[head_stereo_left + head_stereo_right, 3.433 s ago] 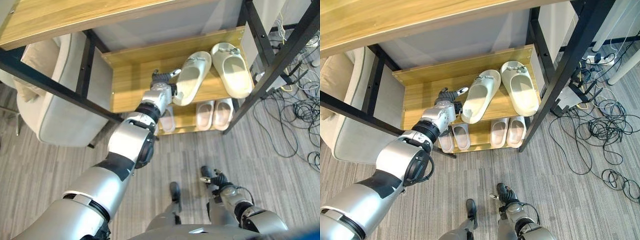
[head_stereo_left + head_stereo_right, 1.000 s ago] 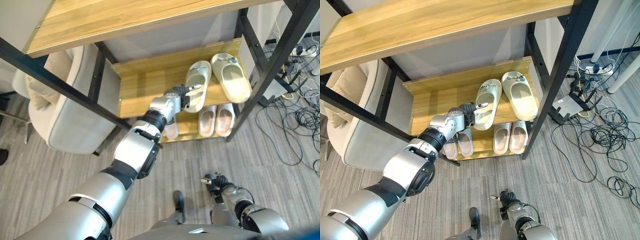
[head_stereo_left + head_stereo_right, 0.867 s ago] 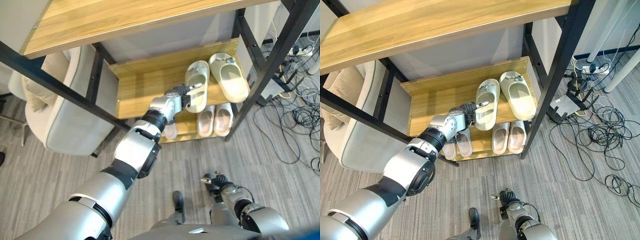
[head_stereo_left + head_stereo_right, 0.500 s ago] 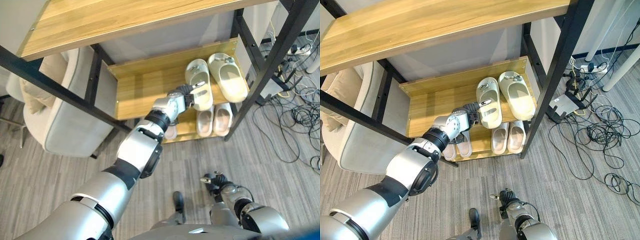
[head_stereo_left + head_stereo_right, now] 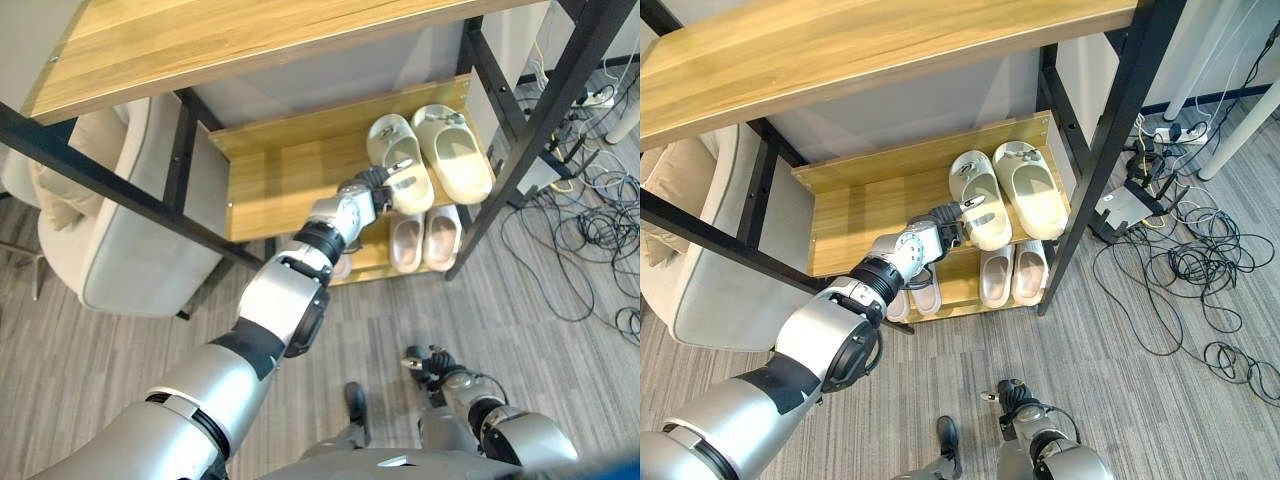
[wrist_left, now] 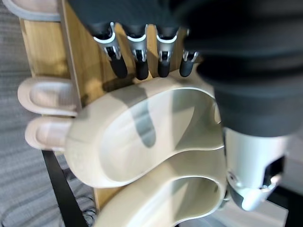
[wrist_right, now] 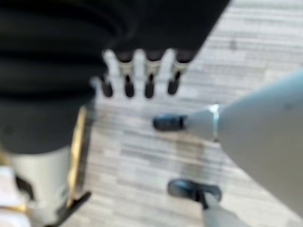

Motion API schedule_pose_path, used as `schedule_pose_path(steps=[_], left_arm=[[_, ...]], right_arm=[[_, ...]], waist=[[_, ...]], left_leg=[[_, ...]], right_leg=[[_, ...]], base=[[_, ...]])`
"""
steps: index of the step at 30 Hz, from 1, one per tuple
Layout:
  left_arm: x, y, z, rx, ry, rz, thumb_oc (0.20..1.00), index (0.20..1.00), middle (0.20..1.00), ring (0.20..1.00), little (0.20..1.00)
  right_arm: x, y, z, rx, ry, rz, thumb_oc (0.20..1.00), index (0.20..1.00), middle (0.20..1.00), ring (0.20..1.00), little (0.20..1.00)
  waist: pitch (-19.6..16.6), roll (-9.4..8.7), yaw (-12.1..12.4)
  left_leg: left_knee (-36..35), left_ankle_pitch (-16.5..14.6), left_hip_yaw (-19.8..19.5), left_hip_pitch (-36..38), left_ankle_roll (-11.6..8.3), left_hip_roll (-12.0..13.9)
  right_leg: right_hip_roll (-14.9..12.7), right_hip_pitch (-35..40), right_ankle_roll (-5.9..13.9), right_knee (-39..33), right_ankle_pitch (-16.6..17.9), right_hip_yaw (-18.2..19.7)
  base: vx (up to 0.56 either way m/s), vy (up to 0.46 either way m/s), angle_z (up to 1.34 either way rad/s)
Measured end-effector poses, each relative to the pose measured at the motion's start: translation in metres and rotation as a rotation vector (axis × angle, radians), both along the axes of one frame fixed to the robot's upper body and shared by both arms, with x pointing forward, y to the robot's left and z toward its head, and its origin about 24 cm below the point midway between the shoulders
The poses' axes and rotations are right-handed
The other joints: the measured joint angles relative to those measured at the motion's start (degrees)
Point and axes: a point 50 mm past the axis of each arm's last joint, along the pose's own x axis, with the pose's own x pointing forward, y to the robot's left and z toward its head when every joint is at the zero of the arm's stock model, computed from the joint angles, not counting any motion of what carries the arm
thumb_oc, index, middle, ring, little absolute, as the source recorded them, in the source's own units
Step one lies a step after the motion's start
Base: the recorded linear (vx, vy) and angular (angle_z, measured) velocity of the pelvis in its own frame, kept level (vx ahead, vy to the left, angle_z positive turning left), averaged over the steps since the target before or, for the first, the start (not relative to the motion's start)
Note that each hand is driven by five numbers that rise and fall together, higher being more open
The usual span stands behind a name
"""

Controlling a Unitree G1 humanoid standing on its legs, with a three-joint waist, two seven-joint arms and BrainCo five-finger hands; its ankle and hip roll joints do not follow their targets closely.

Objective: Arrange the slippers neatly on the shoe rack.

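Left hand (image 5: 372, 190) rests straight-fingered against the heel side of the near cream slipper (image 5: 400, 165), which lies on the shoe rack's middle shelf (image 5: 280, 180) beside its mate (image 5: 452, 150). Pushing too hard could skew it or shove both off the shelf edge.

Left hand (image 5: 372, 186) hides part of the near slipper (image 5: 402, 170).
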Motion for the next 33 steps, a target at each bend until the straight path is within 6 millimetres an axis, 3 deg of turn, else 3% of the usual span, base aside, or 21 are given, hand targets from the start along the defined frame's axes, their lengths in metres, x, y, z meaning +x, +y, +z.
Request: schedule_pose_path(steps=[10, 25, 33], left_arm=[[0.0004, 0.0004, -0.0005, -0.002, -0.008, 0.007, 1.0, 1.0, 1.0, 1.0, 1.0], [-0.0002, -0.001, -0.0015, -0.025, -0.001, 0.014, 1.0, 1.0, 1.0, 1.0, 1.0], [-0.0006, -0.0004, -0.0056, -0.041, 0.014, 0.03, 1.0, 1.0, 1.0, 1.0, 1.0]], right_arm=[[-0.0003, 0.0019, -0.0003, 0.006, 0.002, 0.014, 1.0, 1.0, 1.0, 1.0, 1.0], [-0.0029, 0.0032, -0.0018, 0.004, 0.012, 0.026, 1.0, 1.0, 1.0, 1.0, 1.0], [-0.0031, 0.0091, -0.002, 0.02, 0.006, 0.034, 1.0, 1.0, 1.0, 1.0, 1.0]], waist=[[-0.2, -1.49, -0.1], [-0.4, -1.96, -0.6], [-1.4, -3.36, -0.9]], left_leg=[[0.0, 0.0, 0.0, -0.7, 0.05, -0.1], [0.0, -0.1, 0.1, -0.7, 0.18, -0.3], [0.0, -0.2, 0.6, -1.2, 0.31, -0.5]], right_leg=[[-0.1, -0.7, 0.05, 0.0, 0.0, 0.0], [-0.3, -0.7, 0.26, 0.1, -0.1, 0.1], [-0.3, -1.4, 0.2, 0.1, 0.2, 0.7]], base=[[0.0, 0.0, 0.0], [0.0, 0.0, 0.0], [0.0, 0.0, -0.02]])
